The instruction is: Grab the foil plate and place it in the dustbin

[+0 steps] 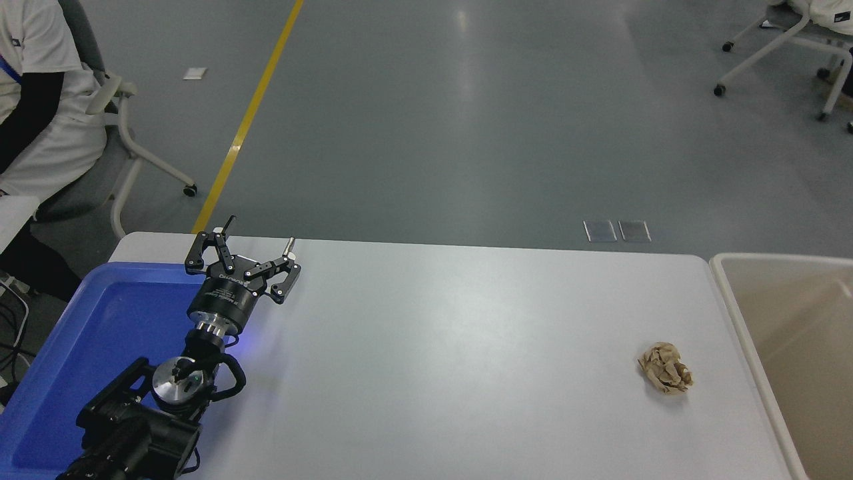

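Only the left gripper (pixel 256 245) shows in the head view, parked at the lower left at the end of its black arm, its two fingers spread wide with nothing between them. It hangs over the right edge of a blue tray (pixel 100 333) at the table's left end.

No foil plate can be made out anywhere in this view; neither the tabletop nor the visible part of the bin shows any silver. The dustbin (pixel 733 300) stands against the table's right end, beige with a white rounded rim and a plain tan interior. Only its left and far walls fit in the frame, so whatever may lie deeper inside is cut off by the picture's edge.

On the white table (pixel 466 347), a small crumpled brown paper ball (pixel 666 377) sits near the right end, just short of the bin's rim and well apart from the gripper. The surface is smooth and faintly glossy, with a small blue glow beside the wrist.

Beyond the table lies a grey polished floor crossed by a yellow line (pixel 250 113) running away to the top. A person (pixel 33 100) in white with a dark sleeve sits in a wheeled chair at the upper left, and another chair's white legs (pixel 780 50) show at the upper right.
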Robot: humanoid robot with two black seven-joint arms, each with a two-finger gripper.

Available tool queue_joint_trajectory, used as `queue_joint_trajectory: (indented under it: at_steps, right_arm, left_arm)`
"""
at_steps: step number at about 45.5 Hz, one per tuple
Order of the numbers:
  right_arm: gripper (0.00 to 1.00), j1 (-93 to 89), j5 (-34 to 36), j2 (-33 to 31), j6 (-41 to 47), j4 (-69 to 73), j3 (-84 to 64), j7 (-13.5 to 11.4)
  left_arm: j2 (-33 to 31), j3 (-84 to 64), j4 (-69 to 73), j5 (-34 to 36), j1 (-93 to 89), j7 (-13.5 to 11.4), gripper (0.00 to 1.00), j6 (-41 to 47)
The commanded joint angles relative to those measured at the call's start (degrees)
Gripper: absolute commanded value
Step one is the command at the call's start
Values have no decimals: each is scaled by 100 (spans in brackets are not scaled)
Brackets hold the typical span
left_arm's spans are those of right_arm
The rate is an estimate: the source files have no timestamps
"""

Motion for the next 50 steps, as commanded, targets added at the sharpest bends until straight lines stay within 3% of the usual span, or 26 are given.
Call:
queue_joint_trajectory:
  at_steps: [1,13,24,50]
  right_arm:
    - [100,1594,-4,952,795,449,-1086,-1]
    - [100,2280,5,2104,1244,1406,-1763,-1]
    - [100,2570,5,2122,2597,2321,-1825,-10]
    - [100,2684,93,1779,2703,3665,-2212,-10]
  left_arm:
    - [0,7,0,0,0,4,99,0]
    - [0,-1,0,0,0,4,99,0]
    - [0,-1,0,0,0,-5,99,0]
    - [0,-1,0,0,9,-5,99,0]
